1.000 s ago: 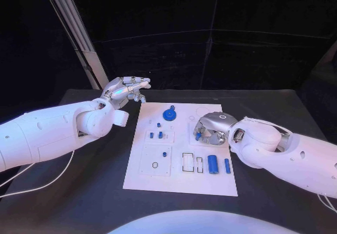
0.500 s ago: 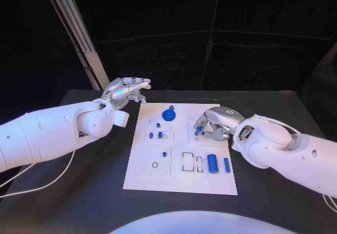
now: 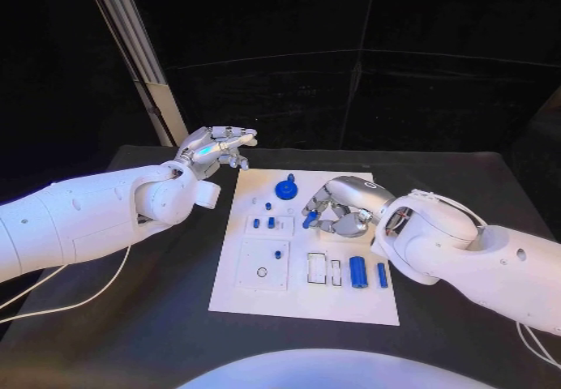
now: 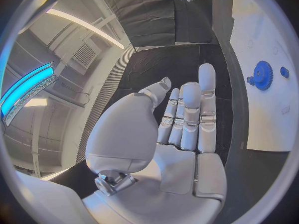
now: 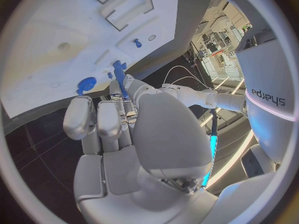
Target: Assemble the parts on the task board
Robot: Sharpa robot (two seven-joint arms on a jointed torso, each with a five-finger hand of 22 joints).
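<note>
- Task board point(image 3: 306, 279) lies white on my tabletop point(image 3: 140, 324).
- My right robot hand point(image 3: 336, 212) pinches a blue peg point(image 3: 310, 220) over it.
- My left robot hand point(image 3: 211, 148) hovers beside it, fingers apart, empty.

The white rectangular task board point(image 3: 298, 279) lies mid-surface point(image 3: 468, 186). A blue gear-shaped part point(image 3: 284, 190) stands at its far end; two blue cylinders point(image 3: 359, 272) lie near right. The left robot hand point(image 3: 216, 147) hovers far left, the right robot hand point(image 3: 336, 212) over the board's middle.
</note>
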